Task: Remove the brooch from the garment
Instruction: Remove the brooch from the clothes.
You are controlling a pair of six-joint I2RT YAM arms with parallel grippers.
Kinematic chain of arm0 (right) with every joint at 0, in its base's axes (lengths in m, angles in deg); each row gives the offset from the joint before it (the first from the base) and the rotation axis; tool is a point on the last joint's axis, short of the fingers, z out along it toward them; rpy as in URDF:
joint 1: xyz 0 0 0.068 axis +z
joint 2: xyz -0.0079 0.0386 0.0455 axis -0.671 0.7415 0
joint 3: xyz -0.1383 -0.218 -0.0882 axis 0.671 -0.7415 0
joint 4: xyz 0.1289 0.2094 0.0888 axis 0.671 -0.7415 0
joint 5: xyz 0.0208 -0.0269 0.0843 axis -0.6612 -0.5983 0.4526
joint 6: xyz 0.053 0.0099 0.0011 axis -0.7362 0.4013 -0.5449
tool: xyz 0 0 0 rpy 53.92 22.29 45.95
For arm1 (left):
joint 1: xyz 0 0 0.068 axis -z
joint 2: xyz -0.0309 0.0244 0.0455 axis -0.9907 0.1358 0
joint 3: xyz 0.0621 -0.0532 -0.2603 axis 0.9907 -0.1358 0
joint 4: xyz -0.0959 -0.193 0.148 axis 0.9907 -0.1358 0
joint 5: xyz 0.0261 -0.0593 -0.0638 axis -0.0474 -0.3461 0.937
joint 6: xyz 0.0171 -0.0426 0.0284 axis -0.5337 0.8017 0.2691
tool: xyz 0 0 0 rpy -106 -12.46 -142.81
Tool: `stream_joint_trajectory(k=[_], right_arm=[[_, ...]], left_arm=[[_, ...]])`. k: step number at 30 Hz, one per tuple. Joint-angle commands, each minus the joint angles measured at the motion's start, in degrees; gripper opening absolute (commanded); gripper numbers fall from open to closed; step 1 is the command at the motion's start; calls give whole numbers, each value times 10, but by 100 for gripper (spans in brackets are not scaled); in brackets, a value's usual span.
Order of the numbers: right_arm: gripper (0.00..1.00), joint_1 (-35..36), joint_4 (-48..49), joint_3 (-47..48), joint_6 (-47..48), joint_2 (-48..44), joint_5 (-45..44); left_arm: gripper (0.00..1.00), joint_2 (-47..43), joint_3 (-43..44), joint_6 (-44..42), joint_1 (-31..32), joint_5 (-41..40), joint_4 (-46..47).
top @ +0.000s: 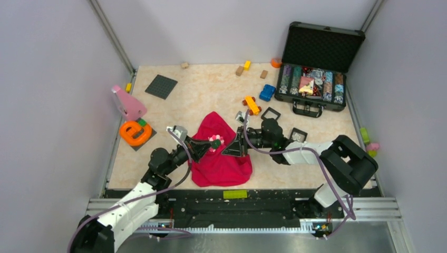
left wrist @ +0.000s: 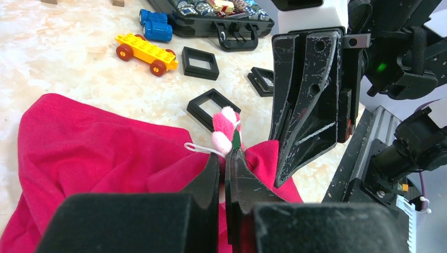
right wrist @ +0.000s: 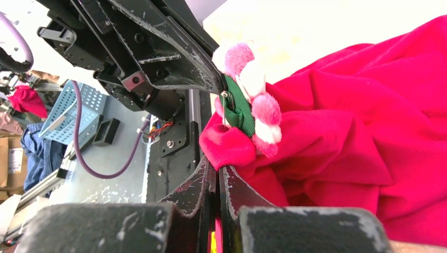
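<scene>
So that the brooch (top: 215, 141) can be pulled free, it is being pinched in the shut left hand (left wrist: 228, 155), while a fold of the red garment (top: 221, 166) just under it is being clamped in the right hand (right wrist: 217, 169), above the counter.

You're looking at a robot lab cell: plain grey panels (top: 52, 79) on aluminium posts (top: 112, 34) box in a marble-patterned tabletop (top: 211, 89). A metal mounting rail (top: 385, 208) runs along its near edge, and toy blocks (top: 239, 70) lie scattered.
</scene>
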Motion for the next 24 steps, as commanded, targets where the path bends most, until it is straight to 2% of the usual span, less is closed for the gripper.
stream_joint_trajectory(k=[1,6,7,9,12,19,21,24], right_arm=[[0,6,18,31,-2,-16,9],[0,8,6,33,3,-13,10],[2,8,0,32,6,-13,10],[14,8,-20,32,17,-18,7],[25,6,-61,29,44,-40,-11],[30,-13,-76,7,46,-59,-9],[38,-13,-83,4,48,-59,-13],[58,-16,-108,5,62,-62,-29]], left_arm=[[0,6,-10,-3,11,0,59],[0,13,-9,15,16,-5,65],[0,9,-7,19,16,-13,56],[0,1,1,29,17,-25,30],[0,-6,8,49,17,-37,4],[0,23,-5,64,17,1,36],[0,32,-14,64,16,6,57],[0,43,-19,63,16,10,68]])
